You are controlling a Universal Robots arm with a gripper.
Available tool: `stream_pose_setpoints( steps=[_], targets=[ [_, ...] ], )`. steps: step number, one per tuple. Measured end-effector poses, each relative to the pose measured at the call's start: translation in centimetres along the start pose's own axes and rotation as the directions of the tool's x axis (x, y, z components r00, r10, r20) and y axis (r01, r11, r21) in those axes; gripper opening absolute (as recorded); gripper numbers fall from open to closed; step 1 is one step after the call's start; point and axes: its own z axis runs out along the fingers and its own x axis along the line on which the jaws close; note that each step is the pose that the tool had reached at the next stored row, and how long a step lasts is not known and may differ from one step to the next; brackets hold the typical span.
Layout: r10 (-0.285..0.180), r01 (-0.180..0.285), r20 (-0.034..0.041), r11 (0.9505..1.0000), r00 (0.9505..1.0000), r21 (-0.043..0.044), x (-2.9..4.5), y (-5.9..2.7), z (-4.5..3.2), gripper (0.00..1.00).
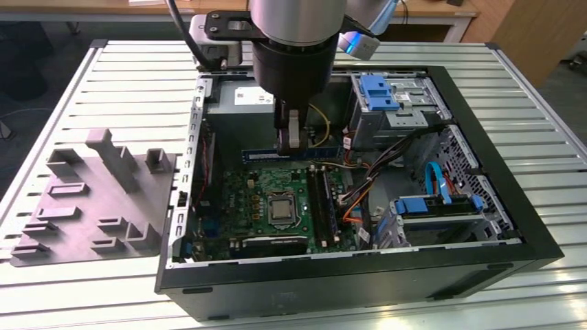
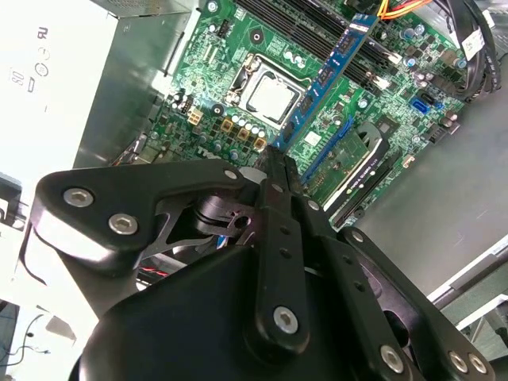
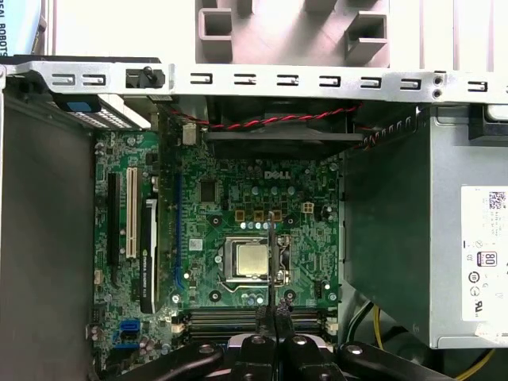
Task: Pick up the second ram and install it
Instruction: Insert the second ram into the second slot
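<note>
In the exterior view the arm (image 1: 293, 48) hides the top of the gripper (image 1: 293, 134) and the middle of the second ram (image 1: 317, 152). Its blue ends stick out on both sides, over the edge of the motherboard (image 1: 266, 199) nearest the grey power supply (image 1: 240, 100). The fingers are pinched narrow on the strip. It does not touch the board.

Cables (image 1: 367, 172) and blue drive brackets (image 1: 378, 93) crowd the exterior view's right of the motherboard.

In the first wrist view the second ram (image 3: 271, 254) is a thin edge-on line along the processor socket (image 3: 248, 259). The second wrist view shows its blue face (image 2: 327, 73).
</note>
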Motion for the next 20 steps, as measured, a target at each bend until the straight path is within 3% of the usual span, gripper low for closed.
stream_pose_setpoints(
  steps=[6,11,16,20],
  targets=[
    [0.004,-0.004,0.0,1.0,1.0,0.0002,0.0,0.0,0.01,0.12],
    [0.085,-0.085,0.0023,0.9964,0.9964,0.0043,0.01,0.0,0.11,0.12],
    [0.174,-0.174,0.0049,0.9847,0.9847,0.0087,0.01,-0.01,0.26,0.12],
    [0.246,-0.246,0.0072,0.9692,0.9693,0.012,0.02,-0.01,0.39,0.12]
  ],
)
